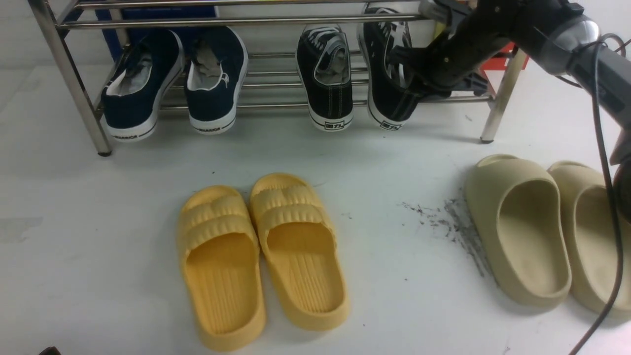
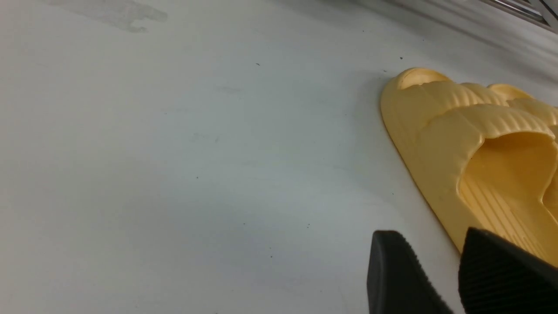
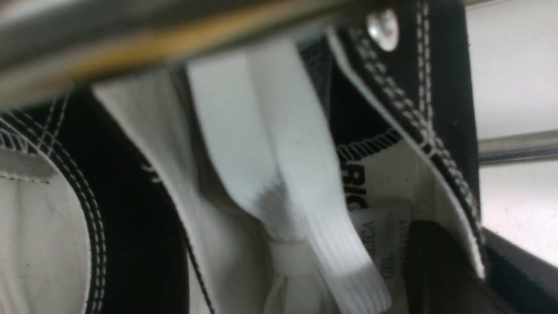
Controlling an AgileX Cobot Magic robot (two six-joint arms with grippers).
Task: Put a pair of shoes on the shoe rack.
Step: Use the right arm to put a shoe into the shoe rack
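Both black sneakers of the pair of shoes sit heel-out on the lower bars of the silver shoe rack [image 1: 236,21]: the left one [image 1: 326,74] stands free, the right one [image 1: 387,93] leans a little. My right gripper [image 1: 411,74] reaches in from the right to that shoe's opening. In the right wrist view one finger sits inside the shoe [image 3: 440,87] and the other outside, pinching its side wall; white laces [image 3: 261,152] fill the middle. My left gripper [image 2: 429,235] hangs open and empty above the floor beside a yellow slide [image 2: 436,131].
Two navy sneakers [image 1: 138,84] occupy the rack's left half. A pair of yellow slides [image 1: 261,256] lies on the white floor at centre, and a pair of beige slides [image 1: 522,227] at the right. The rack's top bar [image 3: 130,39] passes just above the right gripper.
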